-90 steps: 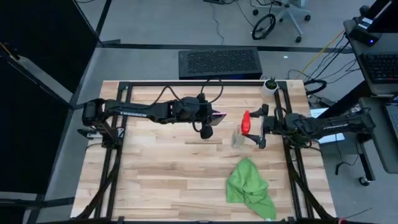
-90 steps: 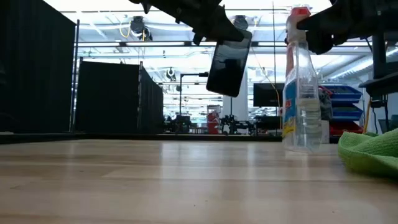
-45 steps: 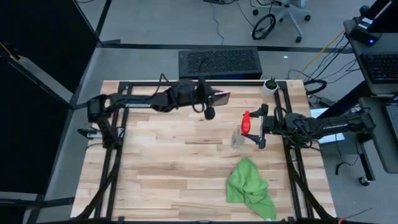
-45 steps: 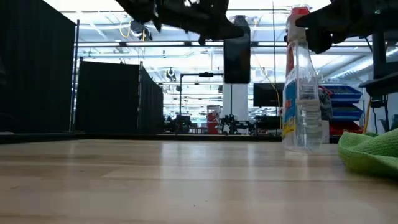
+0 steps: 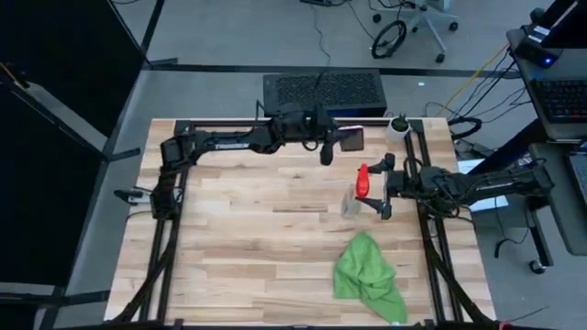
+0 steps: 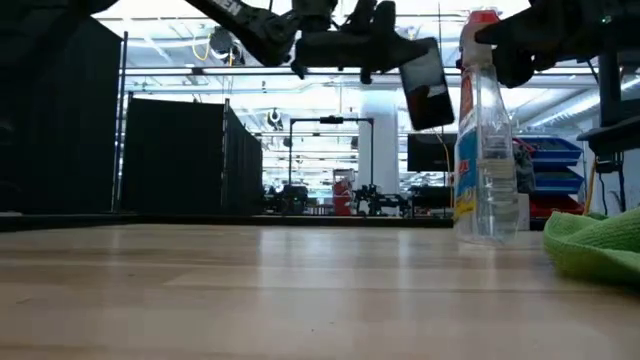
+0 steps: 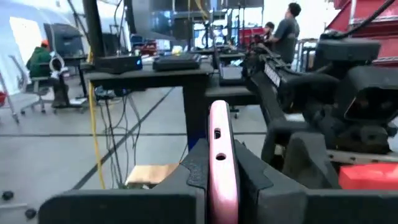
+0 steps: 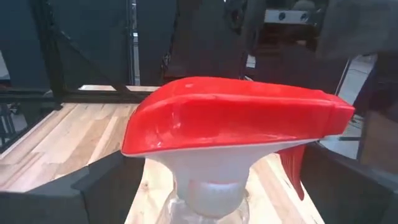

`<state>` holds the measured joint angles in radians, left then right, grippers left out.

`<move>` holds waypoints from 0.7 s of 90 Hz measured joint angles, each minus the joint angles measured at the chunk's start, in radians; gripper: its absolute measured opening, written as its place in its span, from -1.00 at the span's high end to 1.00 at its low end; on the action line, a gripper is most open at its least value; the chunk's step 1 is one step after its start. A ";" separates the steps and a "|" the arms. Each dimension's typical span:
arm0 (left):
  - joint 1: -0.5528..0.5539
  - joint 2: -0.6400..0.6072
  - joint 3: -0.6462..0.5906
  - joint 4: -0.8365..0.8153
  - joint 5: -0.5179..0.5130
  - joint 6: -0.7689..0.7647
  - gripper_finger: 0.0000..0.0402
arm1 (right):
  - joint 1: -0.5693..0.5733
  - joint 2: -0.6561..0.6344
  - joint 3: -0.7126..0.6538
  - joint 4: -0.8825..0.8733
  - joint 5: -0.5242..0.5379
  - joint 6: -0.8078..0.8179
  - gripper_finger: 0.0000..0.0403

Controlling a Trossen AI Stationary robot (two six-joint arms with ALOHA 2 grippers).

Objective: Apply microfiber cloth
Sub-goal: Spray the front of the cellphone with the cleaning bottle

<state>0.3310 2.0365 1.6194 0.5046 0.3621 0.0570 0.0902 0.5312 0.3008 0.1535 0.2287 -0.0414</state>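
While the left tool (image 5: 341,139) clamps a phone (image 5: 351,139) aloft, right tool (image 5: 382,186) grips the spray bottle (image 5: 358,188), green cloth (image 5: 369,278) loose on the surface (image 5: 248,247)

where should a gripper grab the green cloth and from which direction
Take the microfiber cloth at its raised, bunched upper end, the part nearest the spray bottle, coming straight down from above. It lies crumpled on the table, so a fold standing up there probably gives the fingers more to pinch than the flatter edges.
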 joint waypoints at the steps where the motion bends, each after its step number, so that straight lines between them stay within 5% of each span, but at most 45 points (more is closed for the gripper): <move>1: -0.001 0.001 0.004 -0.004 0.002 0.000 0.92 | 0.000 0.000 0.000 0.000 0.000 0.000 -0.91; 33: -0.021 0.026 0.036 -0.022 0.007 0.001 0.92 | 0.000 0.000 0.000 0.000 -0.001 -0.006 -0.87; 63: -0.025 0.026 0.036 -0.013 0.007 0.007 0.92 | 0.000 0.001 0.000 -0.003 -0.025 -0.019 -0.38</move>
<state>0.3057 2.0621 1.6550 0.4914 0.3687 0.0644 0.0904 0.5320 0.3008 0.1503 0.2036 -0.0608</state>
